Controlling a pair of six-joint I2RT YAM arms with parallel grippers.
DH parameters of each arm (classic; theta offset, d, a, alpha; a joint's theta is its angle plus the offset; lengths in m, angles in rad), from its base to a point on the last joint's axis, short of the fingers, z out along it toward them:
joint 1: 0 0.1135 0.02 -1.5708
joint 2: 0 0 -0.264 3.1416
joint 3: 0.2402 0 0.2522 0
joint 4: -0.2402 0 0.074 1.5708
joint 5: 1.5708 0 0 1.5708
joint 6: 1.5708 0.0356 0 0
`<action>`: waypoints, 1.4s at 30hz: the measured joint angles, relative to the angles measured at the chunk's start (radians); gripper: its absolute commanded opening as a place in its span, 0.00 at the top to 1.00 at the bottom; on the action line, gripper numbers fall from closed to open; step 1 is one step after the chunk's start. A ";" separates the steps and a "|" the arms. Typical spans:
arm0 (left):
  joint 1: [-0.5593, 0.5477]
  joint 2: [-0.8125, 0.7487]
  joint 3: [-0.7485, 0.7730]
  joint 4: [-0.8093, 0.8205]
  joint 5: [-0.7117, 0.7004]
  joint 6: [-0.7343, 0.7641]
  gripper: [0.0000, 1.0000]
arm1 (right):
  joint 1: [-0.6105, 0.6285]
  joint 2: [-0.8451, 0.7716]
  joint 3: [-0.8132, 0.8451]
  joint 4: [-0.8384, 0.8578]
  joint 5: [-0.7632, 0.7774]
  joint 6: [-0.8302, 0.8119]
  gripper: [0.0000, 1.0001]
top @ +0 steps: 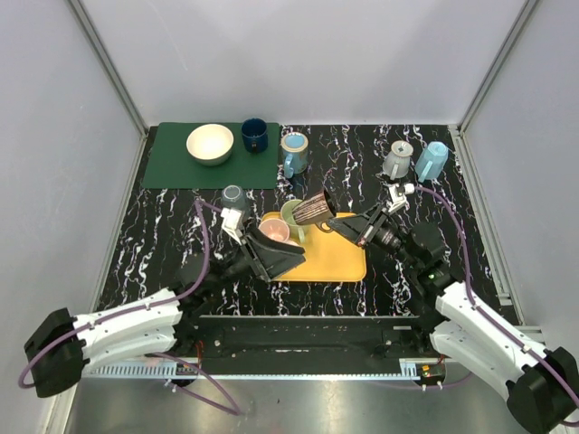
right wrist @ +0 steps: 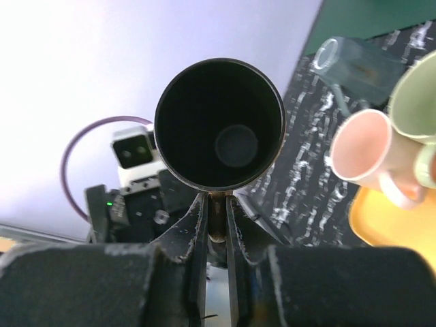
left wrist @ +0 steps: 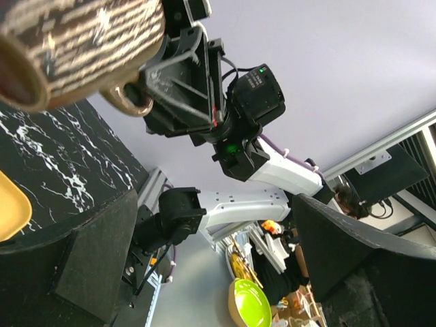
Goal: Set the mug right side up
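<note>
The brown striped mug hangs tilted in the air over the yellow tray. My right gripper is shut on its handle. In the right wrist view the fingers pinch the handle below the mug's dark open mouth, with the gripper shut on it. The left wrist view shows the mug from the side, at the top left. My left gripper is open and empty, high over the tray's left part, with nothing between its fingers.
A pink mug and a green mug stand on the tray. A grey mug is beside my left arm. At the back are a green mat with a bowl, a dark blue mug, a light blue mug, a grey mug and another blue mug.
</note>
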State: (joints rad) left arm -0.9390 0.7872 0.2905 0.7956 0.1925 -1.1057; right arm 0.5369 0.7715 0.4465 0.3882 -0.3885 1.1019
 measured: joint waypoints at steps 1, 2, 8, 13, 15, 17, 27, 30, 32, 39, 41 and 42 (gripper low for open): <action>-0.016 0.025 0.006 0.012 -0.008 0.006 0.01 | 0.000 0.000 -0.013 0.045 0.000 0.024 1.00; -0.031 0.050 0.010 0.026 -0.016 0.011 0.01 | 0.000 0.000 -0.023 0.085 -0.001 0.046 1.00; -0.049 0.156 0.037 0.081 -0.064 0.045 0.11 | 0.000 -0.004 -0.028 0.249 -0.026 0.121 1.00; -0.049 0.235 0.101 0.132 -0.117 0.081 0.17 | 0.000 -0.016 -0.028 0.292 -0.045 0.147 1.00; -0.049 0.263 0.116 0.166 -0.135 0.089 0.20 | 0.000 -0.023 -0.028 0.299 -0.050 0.153 1.00; -0.049 0.291 0.134 0.194 -0.145 0.093 0.23 | 0.000 -0.031 -0.028 0.300 -0.052 0.156 1.00; -0.038 0.389 0.241 0.261 -0.135 0.097 0.37 | 0.000 -0.044 -0.028 0.304 -0.072 0.158 1.00; -0.035 0.398 0.251 0.259 -0.130 0.097 0.43 | 0.000 -0.049 -0.028 0.309 -0.074 0.157 1.00; -0.034 0.407 0.260 0.259 -0.124 0.097 0.50 | 0.000 -0.051 -0.028 0.317 -0.074 0.157 1.00; -0.033 0.442 0.273 0.286 -0.084 0.081 0.60 | -0.001 -0.051 -0.028 0.330 -0.068 0.156 1.00; -0.032 0.445 0.274 0.294 -0.078 0.076 0.62 | -0.001 -0.051 -0.028 0.330 -0.066 0.155 1.00; -0.032 0.446 0.276 0.296 -0.075 0.076 0.64 | -0.001 -0.052 -0.028 0.330 -0.066 0.154 1.00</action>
State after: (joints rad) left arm -0.9714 1.2327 0.5663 1.0912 0.1177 -1.0298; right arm 0.5358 0.7193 0.4183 0.7177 -0.4541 1.2564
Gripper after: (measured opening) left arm 0.401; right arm 0.174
